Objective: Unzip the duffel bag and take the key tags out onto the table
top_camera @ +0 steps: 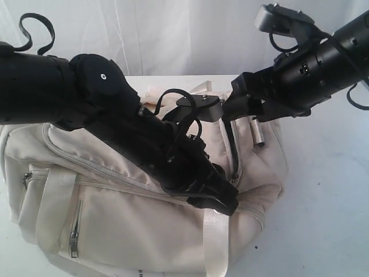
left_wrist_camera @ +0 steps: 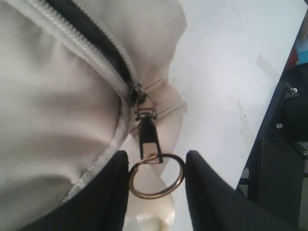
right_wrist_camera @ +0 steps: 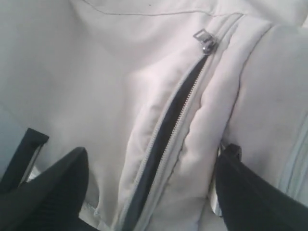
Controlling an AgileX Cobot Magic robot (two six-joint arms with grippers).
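The cream duffel bag (top_camera: 115, 219) lies on the white table (top_camera: 328, 202). My left gripper (top_camera: 222, 202) is at the bag's front right end. In the left wrist view its black fingers (left_wrist_camera: 113, 192) close on the brass ring (left_wrist_camera: 153, 196) of the black zip pull (left_wrist_camera: 147, 137). Behind the pull the zip gapes, showing dark lining. My right gripper (top_camera: 242, 112) hovers over the bag's top. In the right wrist view it (right_wrist_camera: 154, 192) is partly open, its fingers on either side of the parted zip (right_wrist_camera: 166, 130) below a silver slider (right_wrist_camera: 204, 42). The key tags are hidden.
A webbing strap (top_camera: 216, 242) hangs down the bag's front under my left gripper. Side pocket zips (top_camera: 74, 231) sit at the front left. A dark frame (left_wrist_camera: 284, 144) stands past the table edge. A white curtain (top_camera: 173, 34) hangs behind the table.
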